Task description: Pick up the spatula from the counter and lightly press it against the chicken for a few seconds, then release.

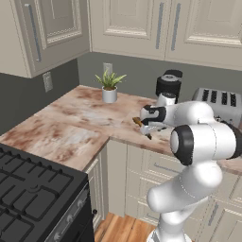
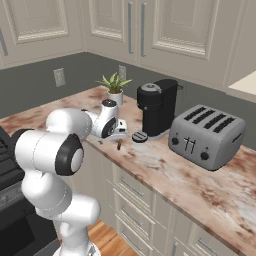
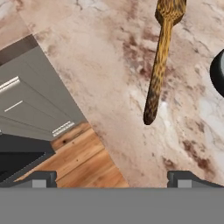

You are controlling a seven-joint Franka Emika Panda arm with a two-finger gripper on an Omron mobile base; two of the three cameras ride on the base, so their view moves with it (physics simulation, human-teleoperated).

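the spatula (image 3: 158, 70) lies flat on the counter (image 1: 71, 123), near its front edge and just beside the coffee machine's (image 2: 156, 107) base. it's wood w/ a speckled brown grain. the handle is a long round stick w/ a blunt rounded end, widening to a flatter head at the top of the hand view. the gripper (image 3: 111, 179) hangs over it w/ the 2 fingertips (image 3: 40, 179) spread wide and nothing between them. the handle's end sits ahead of the tips, nearer the right-hand one in the hand view, w/ no contact.

in both base views the white hand reaches low over the counter edge and covers most of the spatula, so just small brown bits stick out from under it.

the counter is glossy marble, pinkish-cream w/ rusty brown veins, in an l-shape around a corner. the coffee machine is black, cylindrical, w/ a flat dark round disc (image 2: 139, 137) on the counter at its foot. beside it stands a boxy silver toaster (image 2: 206, 135) w/ 4 slots and 2 dark knobs. a small leafy plant (image 1: 109, 87) in a pale round pot sits at the back wall. the black stove (image 1: 28, 189) has grid grates. the upper cabinets (image 1: 137, 23) are cream w/ raised panels and slim bar handles. below the counter are grey-beige drawers (image 3: 30, 100) over a wood plank floor (image 3: 74, 153).
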